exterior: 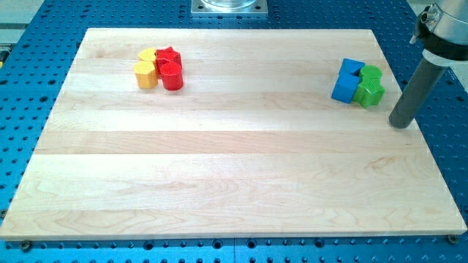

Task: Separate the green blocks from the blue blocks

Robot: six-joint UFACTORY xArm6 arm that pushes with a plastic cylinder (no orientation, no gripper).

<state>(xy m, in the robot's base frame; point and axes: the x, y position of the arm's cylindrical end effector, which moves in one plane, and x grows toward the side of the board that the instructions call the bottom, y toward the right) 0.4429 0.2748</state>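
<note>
Two blue blocks and two green blocks sit pressed together near the view's right edge of the wooden board. A blue block [352,69] is at the top of the group and a larger blue block [343,88] is below it. A green round block [371,74] touches them on the right, with a green star-like block [370,93] just below it. My tip [400,125] is on the board to the right of and slightly below the green blocks, apart from them.
Near the view's top left sits a second cluster: two yellow blocks [146,74] and two red blocks [172,75], touching. The wooden board [219,161] lies on a blue perforated table. A metal base [229,6] is at the top.
</note>
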